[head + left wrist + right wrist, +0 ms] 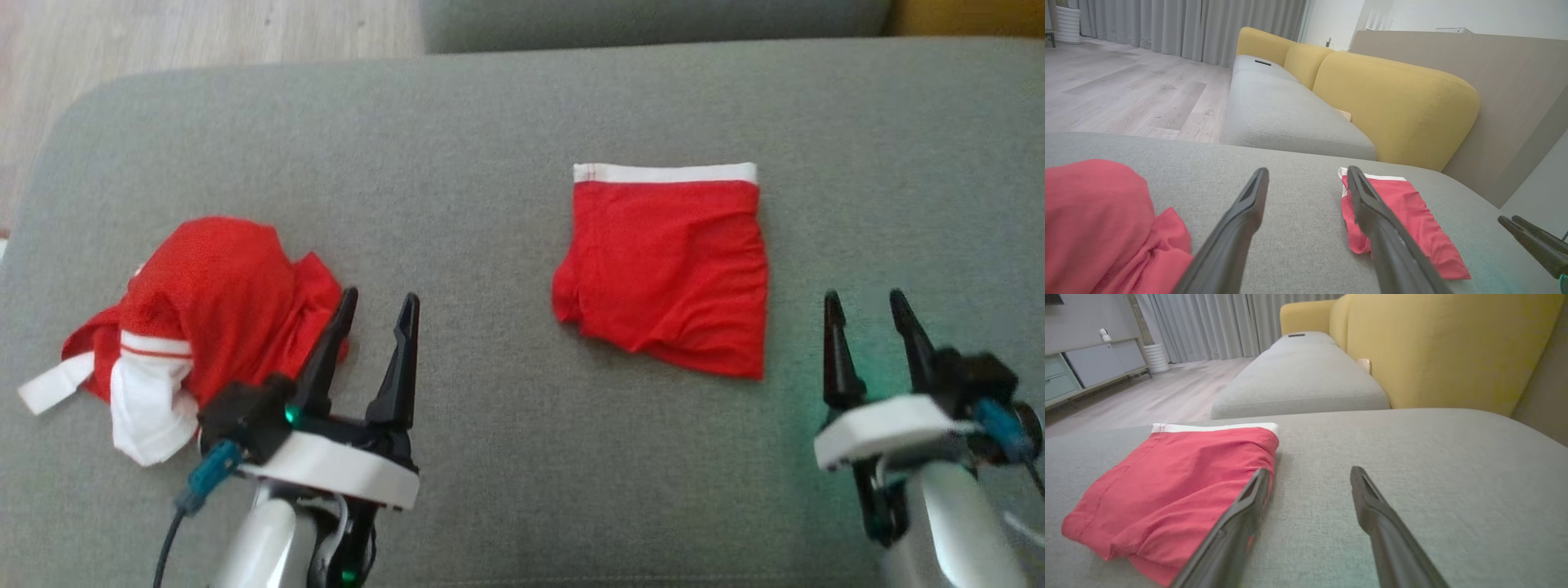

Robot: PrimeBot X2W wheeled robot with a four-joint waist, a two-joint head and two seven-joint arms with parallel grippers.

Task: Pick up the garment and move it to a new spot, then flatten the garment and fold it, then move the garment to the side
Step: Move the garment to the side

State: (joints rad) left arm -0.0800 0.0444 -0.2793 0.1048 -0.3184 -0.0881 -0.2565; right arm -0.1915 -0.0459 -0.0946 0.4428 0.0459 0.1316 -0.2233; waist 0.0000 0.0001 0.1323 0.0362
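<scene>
A red garment point(665, 269) with a white waistband lies folded and flat near the middle of the grey cushion point(490, 147). It also shows in the left wrist view point(1404, 216) and the right wrist view point(1180, 490). A second red and white garment point(212, 302) sits crumpled in a heap at the left point(1094, 220). My left gripper point(381, 298) is open just right of the heap, its fingers empty point(1306, 171). My right gripper point(864, 296) is open and empty to the right of the folded garment, near its lower right corner point(1309, 471).
A yellow backrest point(1445, 347) rises along the right side of the sofa. Another grey seat cushion point(1286, 118) adjoins the far edge. Wooden floor point(204, 33) lies beyond the cushion's rounded left corner. A low cabinet point(1090, 367) and curtains stand far off.
</scene>
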